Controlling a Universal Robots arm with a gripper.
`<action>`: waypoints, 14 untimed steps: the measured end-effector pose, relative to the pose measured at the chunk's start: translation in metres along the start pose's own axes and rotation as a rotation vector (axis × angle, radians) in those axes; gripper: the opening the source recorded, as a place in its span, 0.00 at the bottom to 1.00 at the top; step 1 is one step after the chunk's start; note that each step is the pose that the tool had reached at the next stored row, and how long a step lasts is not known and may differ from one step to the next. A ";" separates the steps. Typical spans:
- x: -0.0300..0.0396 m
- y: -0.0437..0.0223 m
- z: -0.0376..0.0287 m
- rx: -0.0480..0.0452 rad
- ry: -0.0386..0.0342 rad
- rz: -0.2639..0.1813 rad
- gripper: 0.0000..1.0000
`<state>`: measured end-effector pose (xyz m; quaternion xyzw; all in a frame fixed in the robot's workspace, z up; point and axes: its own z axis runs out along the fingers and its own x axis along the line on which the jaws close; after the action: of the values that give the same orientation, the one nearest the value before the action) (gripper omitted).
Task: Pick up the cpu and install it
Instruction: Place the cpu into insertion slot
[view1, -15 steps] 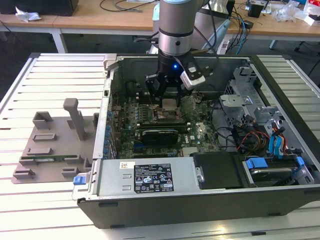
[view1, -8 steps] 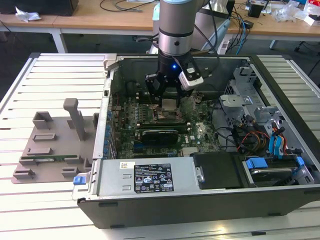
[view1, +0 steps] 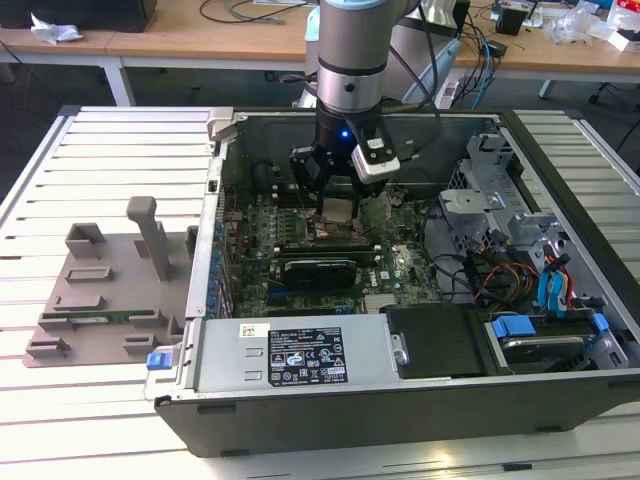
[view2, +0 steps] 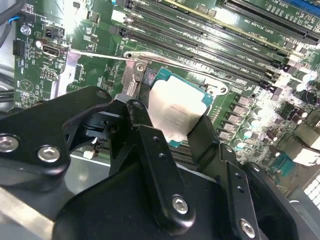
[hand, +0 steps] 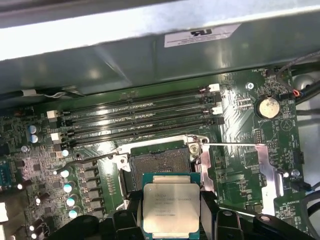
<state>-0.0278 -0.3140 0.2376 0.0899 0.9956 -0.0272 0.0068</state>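
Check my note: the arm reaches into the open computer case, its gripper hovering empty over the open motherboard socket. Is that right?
Not quite: the gripper is not empty. In the first wrist view it is shut on the cpu, gripping it by opposite edges over the open motherboard socket. The rest stands: the arm reaches into the open computer case.

- The exterior view looks down from well back into the open black metal computer case (view1: 400, 420).
- Both wrist views sit close over its green motherboard (view2: 100, 30) (hand: 240, 150), sharing the silver-topped square cpu (view2: 177, 112) (hand: 170, 207).
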 end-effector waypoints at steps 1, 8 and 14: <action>0.0000 0.0000 0.0002 0.0002 0.0005 0.010 0.55; 0.0000 0.0000 0.0010 0.0011 0.0033 0.063 0.55; 0.0000 0.0001 0.0019 0.0020 0.0058 0.110 0.55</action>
<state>-0.0278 -0.3140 0.2357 0.1444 0.9891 -0.0276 0.0053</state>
